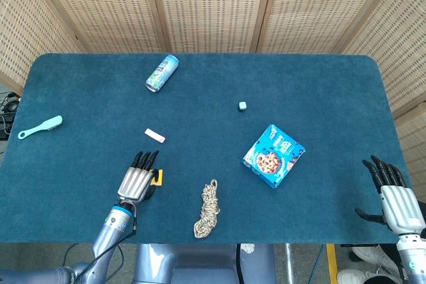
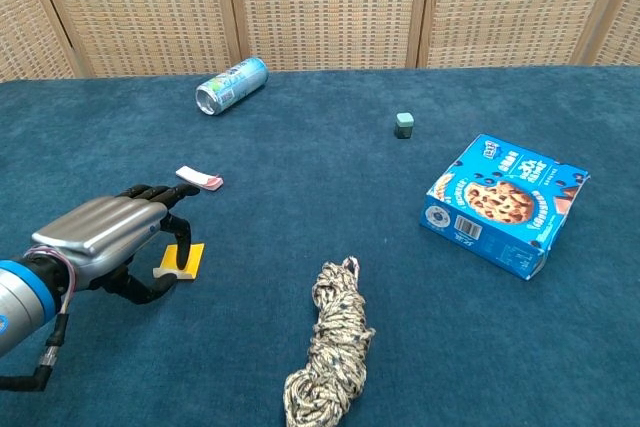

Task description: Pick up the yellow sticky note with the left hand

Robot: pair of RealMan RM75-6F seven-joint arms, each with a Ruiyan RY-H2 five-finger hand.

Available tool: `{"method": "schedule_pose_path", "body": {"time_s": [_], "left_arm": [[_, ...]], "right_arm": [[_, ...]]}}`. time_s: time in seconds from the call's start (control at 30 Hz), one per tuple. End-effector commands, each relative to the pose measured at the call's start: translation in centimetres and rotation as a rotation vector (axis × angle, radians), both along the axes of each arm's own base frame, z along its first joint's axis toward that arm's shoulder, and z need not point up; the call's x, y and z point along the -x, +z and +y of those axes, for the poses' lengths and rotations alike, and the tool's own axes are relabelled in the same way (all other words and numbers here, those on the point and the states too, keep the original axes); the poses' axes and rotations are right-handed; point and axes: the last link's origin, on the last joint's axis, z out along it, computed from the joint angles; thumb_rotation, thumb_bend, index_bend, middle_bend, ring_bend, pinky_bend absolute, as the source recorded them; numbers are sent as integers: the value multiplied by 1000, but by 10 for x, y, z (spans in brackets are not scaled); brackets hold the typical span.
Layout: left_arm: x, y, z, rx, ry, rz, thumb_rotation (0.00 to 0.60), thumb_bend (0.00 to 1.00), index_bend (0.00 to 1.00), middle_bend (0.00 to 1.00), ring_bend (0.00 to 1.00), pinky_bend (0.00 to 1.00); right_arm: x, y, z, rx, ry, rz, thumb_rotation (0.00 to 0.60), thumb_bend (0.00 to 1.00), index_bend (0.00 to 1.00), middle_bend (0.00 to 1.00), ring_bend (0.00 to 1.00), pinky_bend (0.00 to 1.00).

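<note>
Left hand (image 2: 105,230): silver, dark fingers curled over the small yellow square sticky note (image 2: 181,261); true pinch not discernible.
Right hand (image 1: 390,194): fingers spread, holding nothing.
Advice: catch the pad's raised edge, then lift straight off the blue felt table (image 2: 330,197).

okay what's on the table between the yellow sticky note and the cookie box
The coiled rope lies roughly between the yellow sticky note and the cookie box, a little nearer the robot than the line joining them; the chest view shows it best.

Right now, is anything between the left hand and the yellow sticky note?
Nothing visible. The left hand is already at the yellow sticky note, fingers curled over its near edge. The rope and the small pink-and-white piece lie well apart from it.
</note>
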Motion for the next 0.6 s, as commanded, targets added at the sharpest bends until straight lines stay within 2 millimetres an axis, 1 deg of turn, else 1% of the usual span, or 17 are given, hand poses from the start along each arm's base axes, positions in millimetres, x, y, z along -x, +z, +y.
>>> {"method": "schedule_pose_path", "body": {"time_s": [0.03,0.4,0.6], "left_arm": [[0,0,0,3,1,-1,600,438,523,0,0,0],[1,1,0,15,9,6,600,444,548,0,0,0],[1,2,1,17,12,4,600,483,569,0,0,0]], "right_arm": [[0,0,0,0,0,0,600,0,0,0,0,0],[0,0,0,1,1,-2,600,0,0,0,0,0],[0,0,0,2,1,-3,600,0,0,0,0,0]]}}
